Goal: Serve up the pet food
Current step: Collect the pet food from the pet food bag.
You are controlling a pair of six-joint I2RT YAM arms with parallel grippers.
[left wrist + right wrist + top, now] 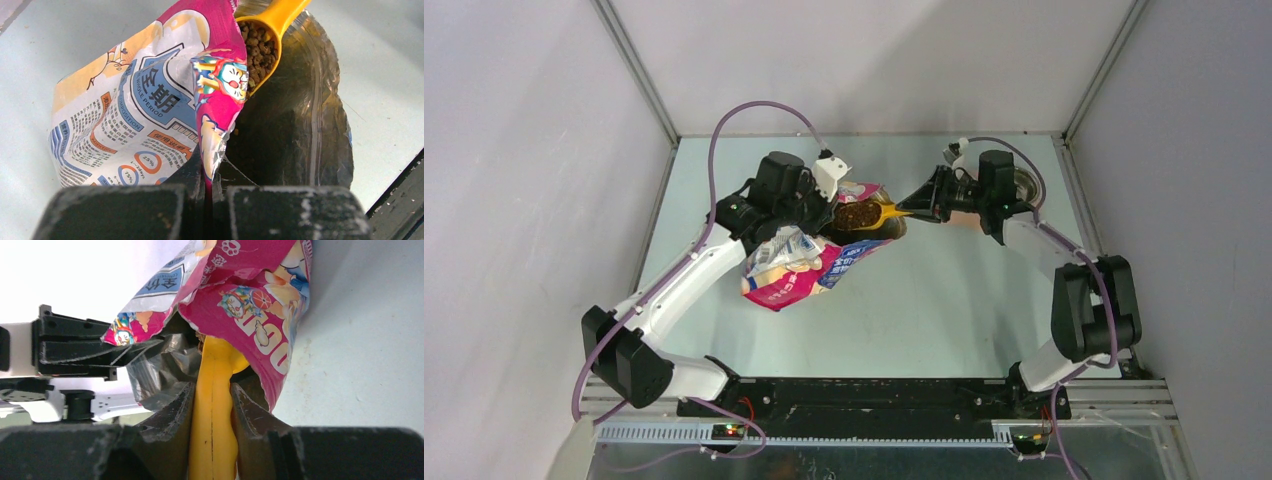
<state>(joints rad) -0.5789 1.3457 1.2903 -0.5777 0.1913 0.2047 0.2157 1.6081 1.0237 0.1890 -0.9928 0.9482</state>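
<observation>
Left fingers [186, 176], nearest the lens, are pinched tight on the torn rim of the bag [150, 100], likely to hold its mouth up and open off the surface [380, 75] so the scoop has room. Right fingers [172, 410] are clamped narrow on the handle of the yellow scoop [212, 365], whose cup sits at the bag mouth. Pet food [256, 47]: small dark brown rounded pellets, dry and loose, filling the scoop's cup; deeper bag contents too dark to tell.
</observation>
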